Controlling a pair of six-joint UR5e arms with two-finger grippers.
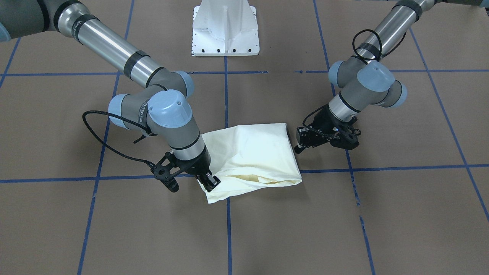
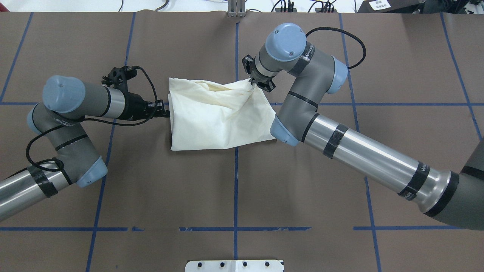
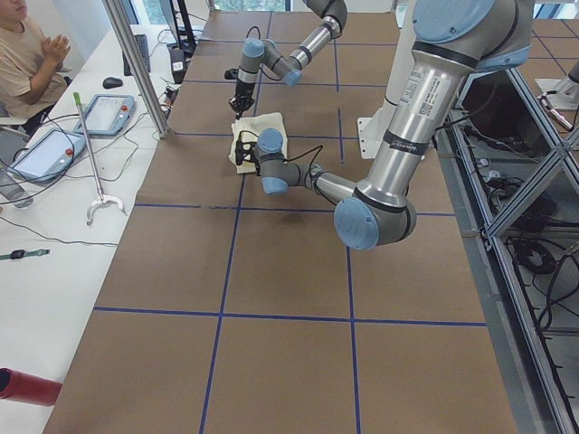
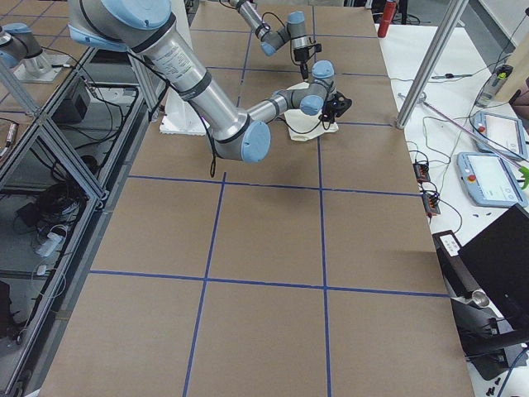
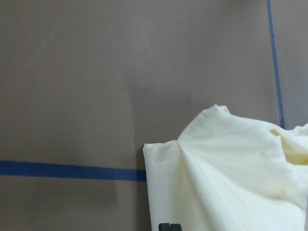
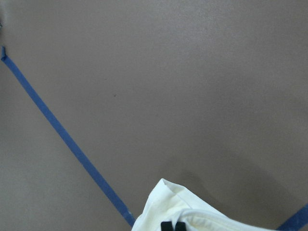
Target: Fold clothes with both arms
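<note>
Overhead exterior: right gripper (image 2: 260, 84) pinched closed on the far corner of the shirt (image 2: 215, 117). Left gripper (image 2: 165, 109) sits just beside the shirt's left edge, jaws shut. Brown table (image 2: 151, 181) extends wide around the shirt.

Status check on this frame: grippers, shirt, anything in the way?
Right gripper shut on cream shirt's corner. Left gripper at opposite edge, jaws shut, grip unclear. Shirt folded, plain side up. No obstacle showing near it.

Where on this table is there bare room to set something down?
Bare brown table lies between the cream-white folded shirt and the white pedestal base. It is crowded at the shirt's two ends, by the left gripper and right gripper.
</note>
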